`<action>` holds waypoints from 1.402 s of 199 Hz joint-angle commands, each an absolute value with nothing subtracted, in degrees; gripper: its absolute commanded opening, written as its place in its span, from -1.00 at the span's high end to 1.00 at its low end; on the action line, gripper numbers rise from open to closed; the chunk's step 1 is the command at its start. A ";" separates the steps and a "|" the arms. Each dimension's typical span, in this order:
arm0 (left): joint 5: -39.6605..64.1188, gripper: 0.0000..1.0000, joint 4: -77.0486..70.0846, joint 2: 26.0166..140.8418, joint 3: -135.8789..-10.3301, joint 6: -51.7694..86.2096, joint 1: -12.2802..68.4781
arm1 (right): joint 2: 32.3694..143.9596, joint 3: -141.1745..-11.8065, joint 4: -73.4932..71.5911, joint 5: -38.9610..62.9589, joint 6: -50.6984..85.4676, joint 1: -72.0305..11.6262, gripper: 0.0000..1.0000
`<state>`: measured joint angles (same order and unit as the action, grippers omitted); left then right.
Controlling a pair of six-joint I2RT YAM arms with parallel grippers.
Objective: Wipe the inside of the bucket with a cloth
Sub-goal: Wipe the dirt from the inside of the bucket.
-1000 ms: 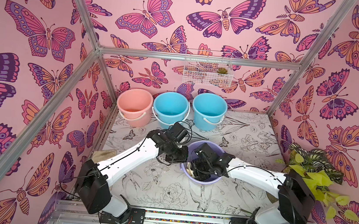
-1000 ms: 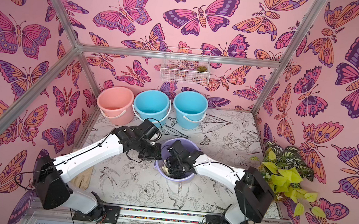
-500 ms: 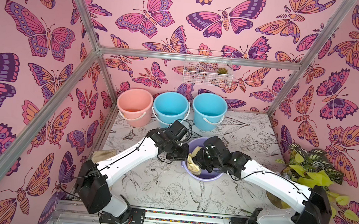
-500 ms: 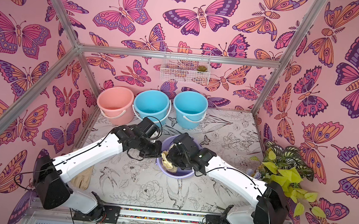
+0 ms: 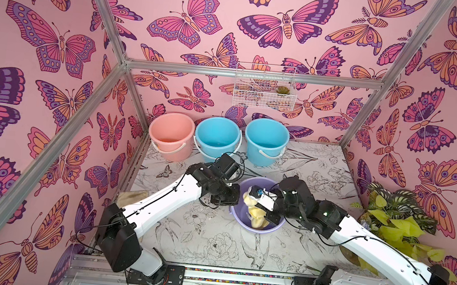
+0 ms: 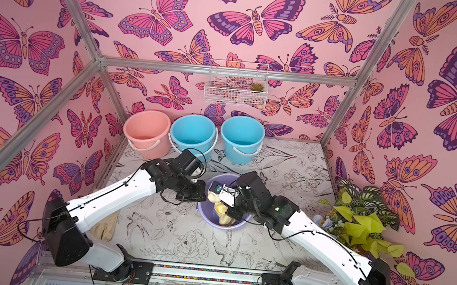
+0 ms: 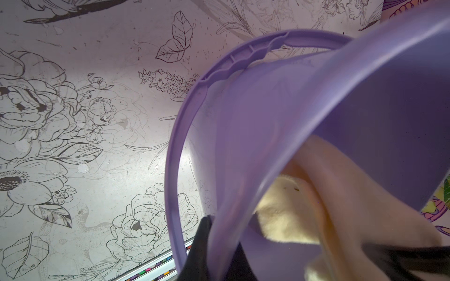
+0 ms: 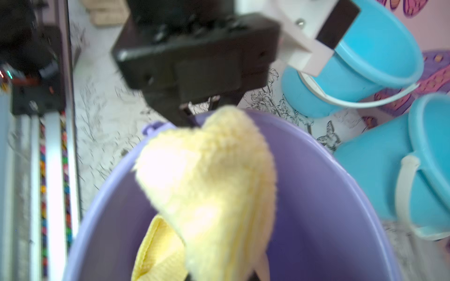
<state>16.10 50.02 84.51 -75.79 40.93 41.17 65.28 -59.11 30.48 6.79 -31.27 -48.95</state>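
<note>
Your left gripper [image 8: 198,109] is pinched tight on the rim of the bucket [image 5: 252,230], at the bucket's 9 o'clock in both top views, and appears to be steadying it. Your right gripper [image 5: 261,208] sits over the bucket's mouth, its arm reaching from 4 o'clock, jaws clamped narrow on the cloth [image 5: 256,212]. The cloth hangs below those jaws, its long axis running down into the bucket, with the loose end toward 6 o'clock. The right arm does the wiping. By my reading, the next stroke means lowering it and pressing the cloth against the wall.
</note>
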 commanded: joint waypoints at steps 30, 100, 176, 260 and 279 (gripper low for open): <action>17.86 1.00 51.42 84.75 -77.10 39.07 41.05 | 66.07 -60.85 32.36 -3.87 -87.93 -48.43 1.00; 18.85 1.00 57.47 86.84 -80.27 32.80 41.06 | 72.96 -66.18 31.81 -1.73 -112.98 -49.34 1.00; 21.33 1.00 61.73 89.69 -83.47 27.13 41.09 | 80.69 -68.82 29.09 -0.02 -115.05 -53.00 1.00; 21.69 1.00 62.05 90.29 -84.35 26.38 41.07 | 87.87 -62.86 21.10 3.75 -109.78 -53.35 1.00; 21.86 1.00 62.05 90.44 -84.40 26.37 41.07 | 89.40 -61.05 19.47 5.34 -107.45 -53.35 1.00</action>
